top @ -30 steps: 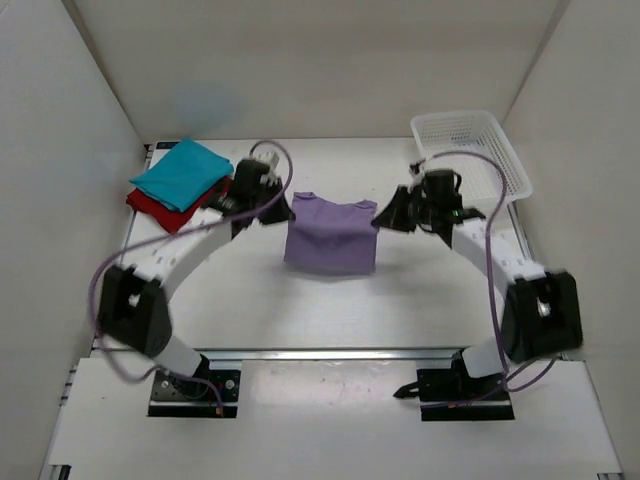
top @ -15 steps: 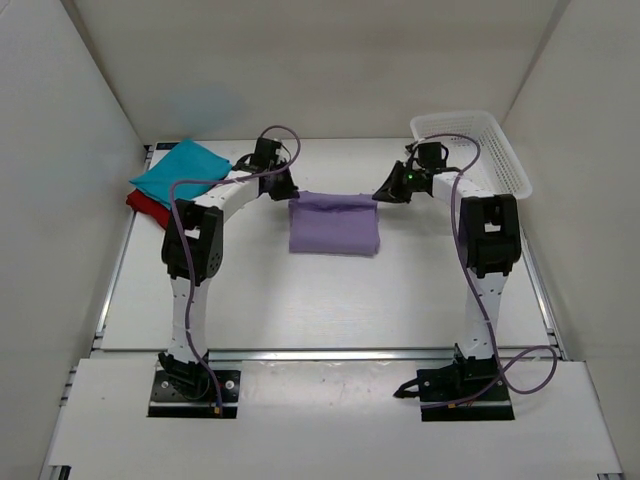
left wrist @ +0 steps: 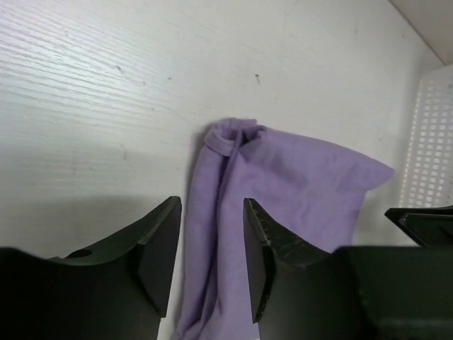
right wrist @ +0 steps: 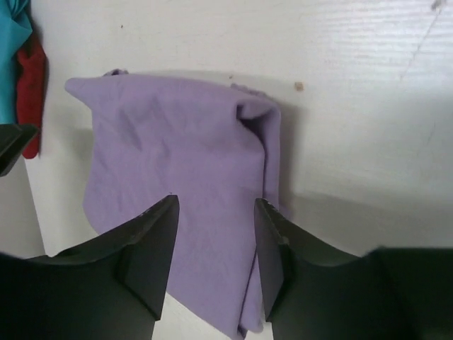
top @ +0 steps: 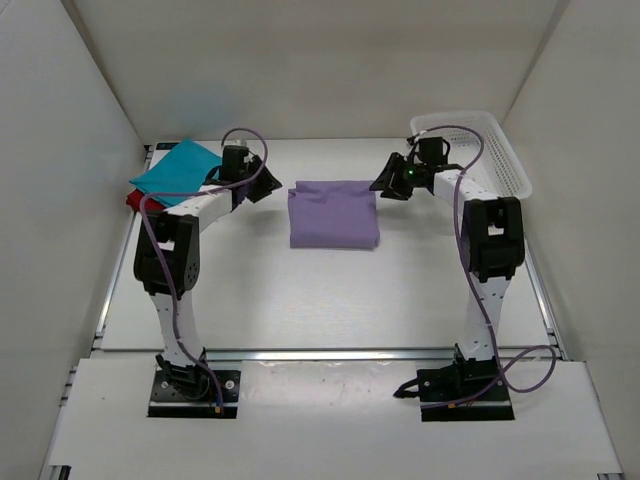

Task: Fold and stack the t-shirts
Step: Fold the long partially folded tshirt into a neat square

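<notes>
Left gripper (top: pixel 264 188): released, jaws parted, nothing clamped between them. Hovers just beside the far left corner of the lavender t-shirt (top: pixel 333 213), with a sliver of table between in the top view. Looks down, in the left wrist view, past both fingers (left wrist: pixel 159 251) onto a bunched corner of that shirt.

Right gripper (top: pixel 383 186): likewise released, jaws parted, nothing held. Sits just beside the far right corner of the same shirt. Shows, in the right wrist view, a doubled-over edge of purple cloth below the gap.

Lavender t-shirt: folded into a rough rectangle, lying flat on the white table (top: pixel 300 300), toward the far side and between the 2 grippers. Slightly rumpled at both far corners, otherwise smooth.

Teal t-shirt (top: pixel 175 168): folded, at the far left of the table, resting on top of the dark red t-shirt (top: pixel 137 200). Leaves the near side of the red one exposed. Forms a stack of 2, apart from the lavender shirt, with the left gripper between.

White mesh basket (top: pixel 515 165): at the far right corner, near the right gripper and behind it.
</notes>
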You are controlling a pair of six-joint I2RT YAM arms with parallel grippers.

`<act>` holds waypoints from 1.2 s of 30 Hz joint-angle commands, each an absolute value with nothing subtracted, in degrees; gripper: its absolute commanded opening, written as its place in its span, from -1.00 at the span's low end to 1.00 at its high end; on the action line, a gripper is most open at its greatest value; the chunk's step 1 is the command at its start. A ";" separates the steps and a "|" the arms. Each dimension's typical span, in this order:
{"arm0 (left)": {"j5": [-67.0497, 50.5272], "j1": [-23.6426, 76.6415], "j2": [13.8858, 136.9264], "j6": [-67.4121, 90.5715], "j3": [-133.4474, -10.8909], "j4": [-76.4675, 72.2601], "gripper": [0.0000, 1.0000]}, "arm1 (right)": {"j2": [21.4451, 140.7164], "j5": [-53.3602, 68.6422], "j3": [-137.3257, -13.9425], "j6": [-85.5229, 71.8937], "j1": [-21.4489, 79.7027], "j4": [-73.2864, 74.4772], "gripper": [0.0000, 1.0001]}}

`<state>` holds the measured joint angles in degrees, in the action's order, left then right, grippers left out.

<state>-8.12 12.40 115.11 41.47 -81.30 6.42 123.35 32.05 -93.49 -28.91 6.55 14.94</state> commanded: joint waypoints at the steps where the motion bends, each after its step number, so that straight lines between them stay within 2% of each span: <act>1: -8.88 17.29 107.93 41.75 -78.76 2.01 0.01 | 113.84 27.61 -88.53 -27.69 8.25 13.45 -0.10; 2: -8.53 19.32 107.15 41.05 -78.58 1.06 0.01 | 113.12 26.99 -85.72 -27.86 9.13 12.40 -0.12; 3: -8.35 21.77 106.79 40.87 -77.62 0.53 0.01 | 111.64 26.55 -82.39 -28.30 9.84 11.09 -0.26; 5: -7.57 24.24 107.05 39.91 -76.73 0.53 0.02 | 110.31 28.38 -78.86 -27.86 12.20 9.42 -0.74; 7: -7.12 25.83 108.36 39.47 -75.94 0.70 0.02 | 110.65 28.57 -76.56 -27.25 13.71 9.06 -0.97; 8: -7.21 25.93 109.15 39.20 -75.76 0.62 0.01 | 111.00 27.87 -75.51 -26.38 14.67 9.40 -0.99; 12: -10.01 24.79 111.88 39.72 -70.59 0.62 -0.09 | 111.80 27.07 -70.33 -25.75 17.05 8.36 -1.00; 14: -11.77 24.52 110.84 40.86 -62.97 -2.45 -0.14 | 110.05 27.59 -65.85 -26.45 17.05 6.51 -1.00; 19: -11.07 25.75 100.31 44.99 -44.42 -11.93 -0.12 | 103.11 27.25 -52.94 -27.24 18.81 0.27 -0.99; 22: -11.25 26.89 95.03 46.84 -39.30 -14.15 -0.10 | 99.59 28.30 -48.70 -27.95 18.63 -1.23 -1.00; 24: -10.73 27.16 91.51 46.85 -36.57 -13.81 -0.08 | 97.04 30.23 -49.13 -27.95 18.72 -0.79 -1.00; 28: -10.63 25.58 86.32 45.80 -38.93 -10.64 -0.04 | 94.31 31.28 -53.34 -27.68 18.11 -0.18 -0.98; 32: -10.64 23.21 87.53 43.86 -46.91 -7.74 0.00 | 101.31 31.81 -62.63 -27.86 17.49 1.23 -1.00; 36: -11.95 20.05 94.64 42.89 -51.76 -7.21 0.00 | 111.34 35.33 -74.85 -28.91 16.79 2.63 -0.99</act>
